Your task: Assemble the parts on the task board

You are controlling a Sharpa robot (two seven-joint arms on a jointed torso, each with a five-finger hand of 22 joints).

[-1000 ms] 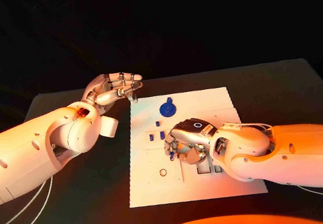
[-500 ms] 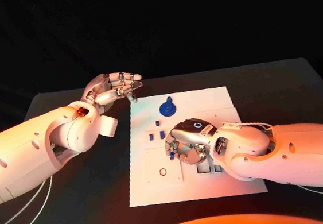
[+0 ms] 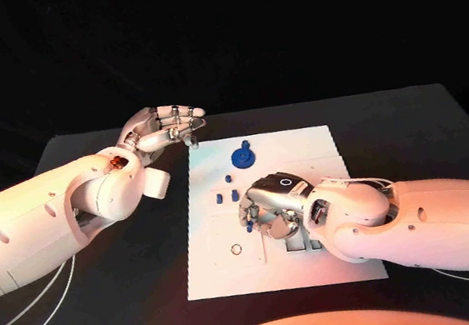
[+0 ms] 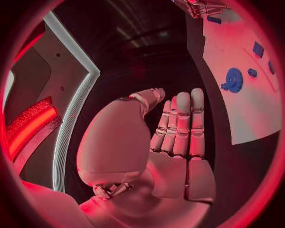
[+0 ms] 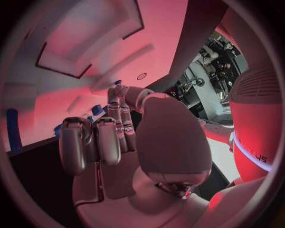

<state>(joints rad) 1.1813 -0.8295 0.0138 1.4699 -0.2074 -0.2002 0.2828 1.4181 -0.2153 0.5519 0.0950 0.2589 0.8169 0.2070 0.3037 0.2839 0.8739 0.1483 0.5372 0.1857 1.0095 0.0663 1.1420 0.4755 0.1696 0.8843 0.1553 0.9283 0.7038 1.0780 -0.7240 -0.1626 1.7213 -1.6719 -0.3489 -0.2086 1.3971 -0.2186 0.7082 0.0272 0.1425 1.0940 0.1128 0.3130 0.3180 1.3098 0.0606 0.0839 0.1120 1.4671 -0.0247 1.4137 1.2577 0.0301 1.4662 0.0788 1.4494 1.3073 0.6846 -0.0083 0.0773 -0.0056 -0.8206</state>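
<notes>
The white task board point(image 3: 305, 146) lies mid-table. On it sit a round blue gear point(image 3: 242, 158) point(image 4: 233, 79) and small blue pieces point(image 3: 229, 179) point(image 3: 219, 200) point(image 4: 258, 49). My right hand point(image 3: 276, 204) point(image 5: 113, 137) hovers low over the board's middle with its fingers curled down. Its fingertips pinch a small blue peg point(image 3: 249, 225) in the air above the board. My left hand point(image 3: 163, 129) point(image 4: 178, 128) hangs off the board's far left corner, fingers drawn together and bent, with nothing in them.
The black table point(image 3: 117, 258) surrounds the board. Dark slots and a small ring hole point(image 3: 237, 250) mark the board's near half. My right forearm point(image 3: 439, 221) crosses the board's right edge.
</notes>
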